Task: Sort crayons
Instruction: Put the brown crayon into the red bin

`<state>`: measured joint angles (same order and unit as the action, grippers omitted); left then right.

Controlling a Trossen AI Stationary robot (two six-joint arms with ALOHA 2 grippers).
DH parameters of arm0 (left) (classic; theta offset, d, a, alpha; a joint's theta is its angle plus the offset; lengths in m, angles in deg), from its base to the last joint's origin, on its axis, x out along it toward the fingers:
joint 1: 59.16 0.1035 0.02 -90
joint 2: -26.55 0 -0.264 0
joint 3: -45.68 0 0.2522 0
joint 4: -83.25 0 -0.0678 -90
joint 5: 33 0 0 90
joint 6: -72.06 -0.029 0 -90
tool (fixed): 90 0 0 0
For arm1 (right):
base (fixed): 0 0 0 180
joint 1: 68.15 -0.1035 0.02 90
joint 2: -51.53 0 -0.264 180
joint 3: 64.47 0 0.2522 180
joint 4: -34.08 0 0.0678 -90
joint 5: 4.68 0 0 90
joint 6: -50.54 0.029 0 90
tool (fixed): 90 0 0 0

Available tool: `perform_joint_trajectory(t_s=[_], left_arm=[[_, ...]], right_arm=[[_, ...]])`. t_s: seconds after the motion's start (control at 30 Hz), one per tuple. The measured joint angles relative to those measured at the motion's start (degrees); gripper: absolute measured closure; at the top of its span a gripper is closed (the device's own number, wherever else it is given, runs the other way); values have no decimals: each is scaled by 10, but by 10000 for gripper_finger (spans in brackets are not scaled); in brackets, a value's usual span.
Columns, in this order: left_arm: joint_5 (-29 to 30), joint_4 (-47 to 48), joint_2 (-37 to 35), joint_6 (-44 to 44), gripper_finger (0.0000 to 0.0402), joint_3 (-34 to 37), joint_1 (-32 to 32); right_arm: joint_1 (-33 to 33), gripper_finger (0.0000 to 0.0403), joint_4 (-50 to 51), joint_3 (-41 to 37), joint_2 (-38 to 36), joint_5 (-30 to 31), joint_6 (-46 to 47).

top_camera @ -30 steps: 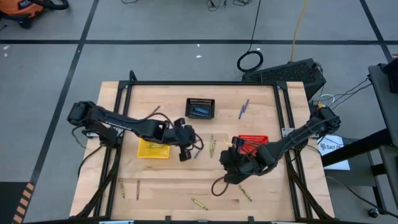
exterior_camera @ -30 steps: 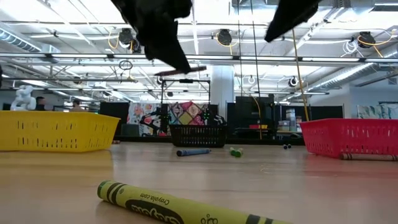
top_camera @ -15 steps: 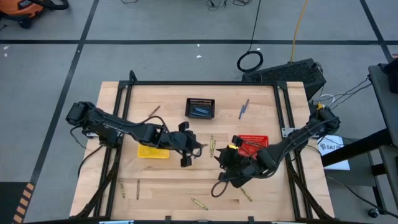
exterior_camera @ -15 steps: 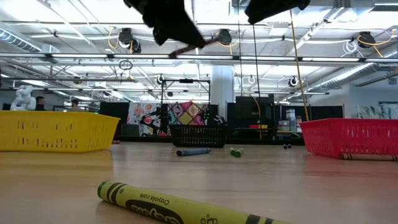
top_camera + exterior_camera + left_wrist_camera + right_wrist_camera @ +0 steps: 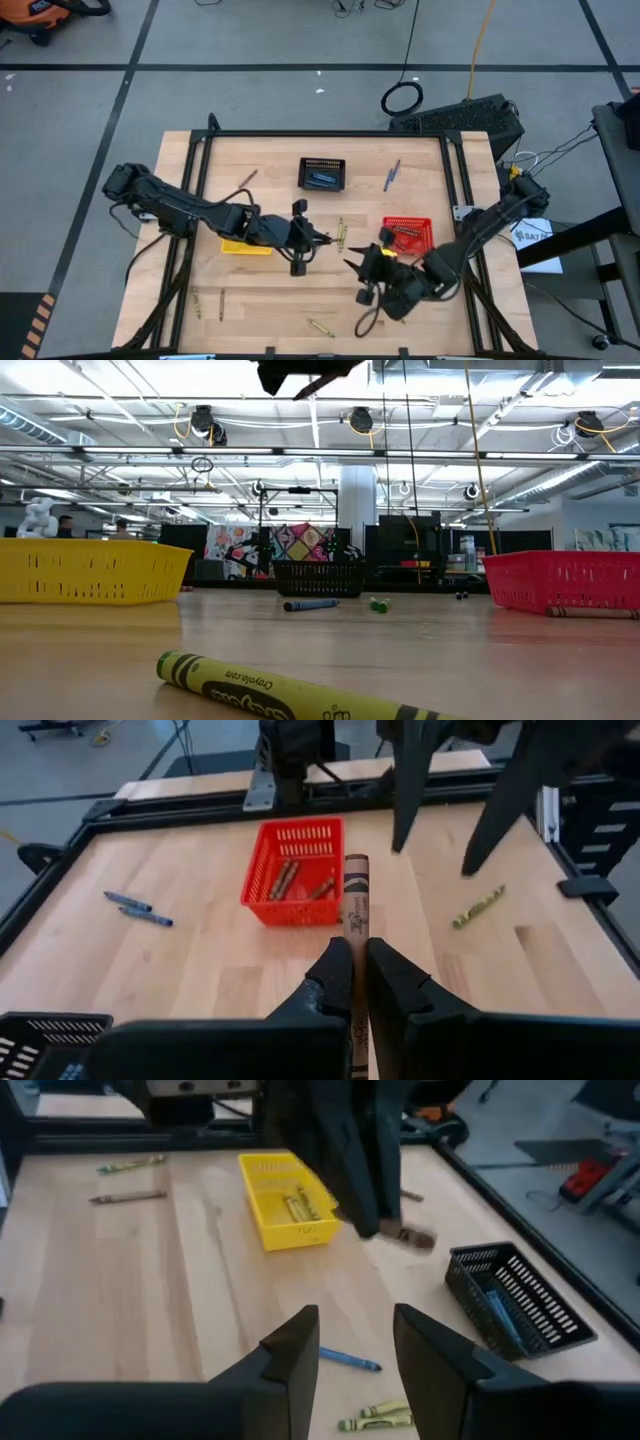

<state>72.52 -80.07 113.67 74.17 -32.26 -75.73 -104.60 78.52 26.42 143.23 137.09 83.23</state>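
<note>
Partly done, as I judge it. The left gripper (image 5: pixel 352 982), jaws closed on a brown crayon (image 5: pixel 355 910), hangs over the middle of the surface (image 5: pixel 270 290), facing the red basket (image 5: pixel 408 233). The right gripper (image 5: pixel 355 1348), jaws partly open and empty, waits nearby. Some crayons already lie in the red, yellow (image 5: pixel 246 243) and black (image 5: pixel 322 173) baskets; several loose crayons (image 5: pixel 320 327) are left on the surface.

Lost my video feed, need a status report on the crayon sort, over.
Left gripper shut on brown crayon, mid-table, raised. Right gripper open, empty. Red basket ahead of left gripper. Right arm close by.
</note>
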Motion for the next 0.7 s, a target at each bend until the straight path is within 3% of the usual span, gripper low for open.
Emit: perform_joint_trajectory(t_s=[0.27, 0.7], left_arm=[[-20, -80, -8, -31, 394, -1, -17], [-50, -116, -8, -47, 394, 0, -19]], right_arm=[[-29, 284, -14, 0, 0, 81, 8], [-30, 284, -145, 0, 0, 86, -133]])
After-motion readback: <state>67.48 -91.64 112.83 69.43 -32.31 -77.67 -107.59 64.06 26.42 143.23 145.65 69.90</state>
